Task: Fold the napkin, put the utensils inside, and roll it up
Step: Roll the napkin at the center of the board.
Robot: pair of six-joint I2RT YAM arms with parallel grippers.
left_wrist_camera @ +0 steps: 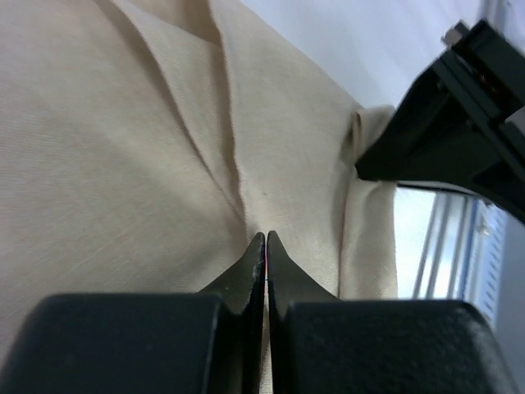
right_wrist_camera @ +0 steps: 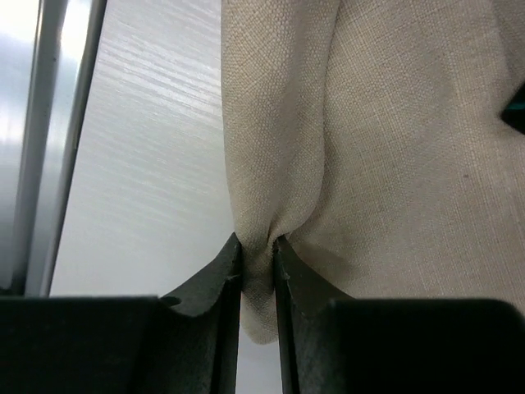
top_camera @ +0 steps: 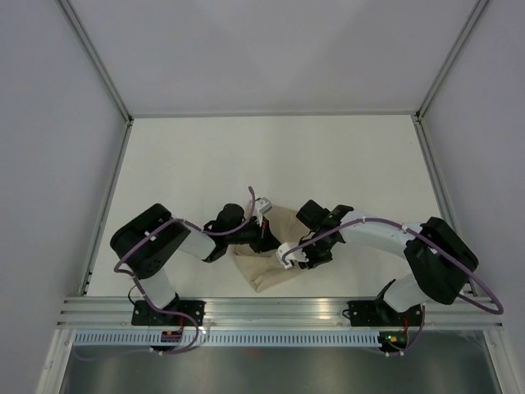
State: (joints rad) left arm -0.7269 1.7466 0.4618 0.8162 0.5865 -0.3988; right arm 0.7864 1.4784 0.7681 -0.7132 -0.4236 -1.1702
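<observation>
Pinching the plain beige-tan cloth napkin [top_camera: 267, 267] from left and right, right gripper [right_wrist_camera: 256, 246] clamping tight on a bunched fold, left gripper [left_wrist_camera: 267, 240] squeezing a thin crease, tips almost together.

Soft, even overhead light keeps the white matte counter [top_camera: 271, 156] bright and its shadows faint. In the right wrist view the beige woven cloth napkin [right_wrist_camera: 394, 123] is sharp. Glare streaks the counter left of it, and the black fingers [right_wrist_camera: 209, 287] below it are blurred.
</observation>
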